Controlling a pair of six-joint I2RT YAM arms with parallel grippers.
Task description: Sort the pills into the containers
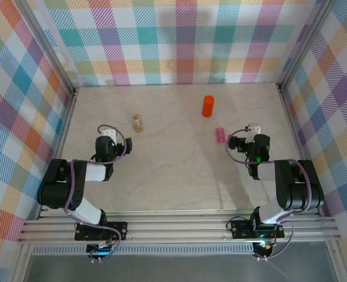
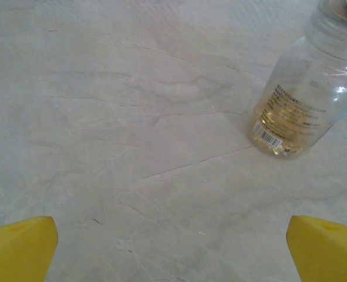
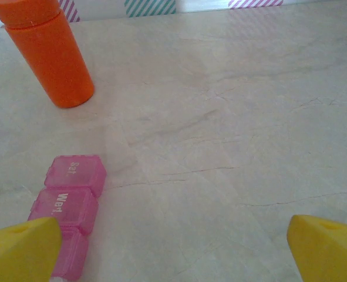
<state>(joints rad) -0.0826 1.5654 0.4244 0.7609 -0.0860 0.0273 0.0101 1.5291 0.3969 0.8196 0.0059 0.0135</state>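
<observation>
1. The right gripper (image 3: 173,252) is released, its jaws spread wide with nothing between them, low over the table (image 3: 232,135).
2. Just beside its left fingertip (image 3: 20,249) lies the pink pill box (image 3: 70,202), its long axis running away from the arm toward the orange bottle (image 3: 47,50).
3. The right arm is clearly the nearer one, so a short leftward shift would probably centre the box.
4. The left gripper (image 2: 173,249), also open and empty, has a clear bottle (image 2: 296,100) ahead to its right.

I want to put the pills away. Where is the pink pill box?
From above, the pink pill box lies on the right half of the table, a little nearer the arms than the upright orange bottle.
</observation>
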